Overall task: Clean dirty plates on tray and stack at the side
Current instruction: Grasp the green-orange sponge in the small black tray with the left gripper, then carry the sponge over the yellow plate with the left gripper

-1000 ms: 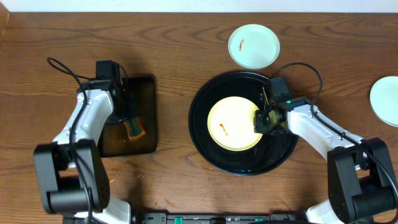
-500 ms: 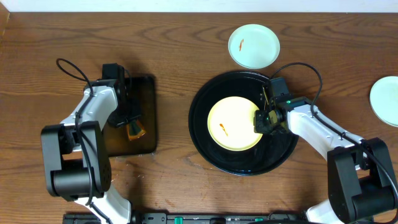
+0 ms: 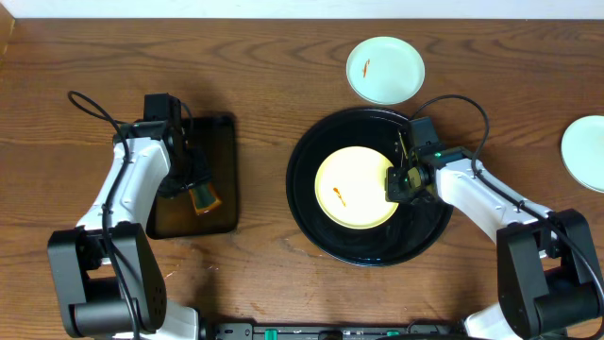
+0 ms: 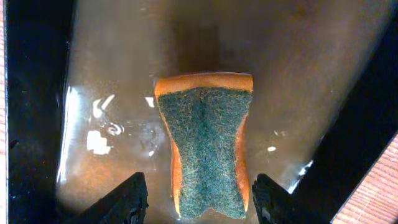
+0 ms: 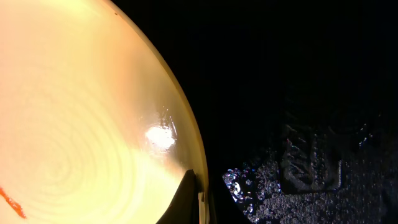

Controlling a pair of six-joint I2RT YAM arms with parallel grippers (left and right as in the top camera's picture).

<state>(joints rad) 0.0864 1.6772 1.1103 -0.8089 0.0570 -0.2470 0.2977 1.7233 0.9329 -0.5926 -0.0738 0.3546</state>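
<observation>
Plates (image 3: pixel 385 69) are not yet wiped. In the rectangular tray (image 4: pixel 37 93), the left gripper (image 4: pixel 202 202) has sprung wide again, hovering above the sponge (image 4: pixel 205 149) without holding it, so a fresh grasp seems needed. On the round tray (image 3: pixel 311 142), the right gripper (image 3: pixel 396 179) pinches the rim of the smeared yellow plate (image 3: pixel 354 187).

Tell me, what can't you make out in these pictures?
Right mint plate: cut by the overhead's right edge; smears unknown.
Yellow plate: right rim under the right arm, overhead.
Sponge: upper end under the left arm, overhead.
Tray: nearly black in the right wrist view; detail lost.
</observation>
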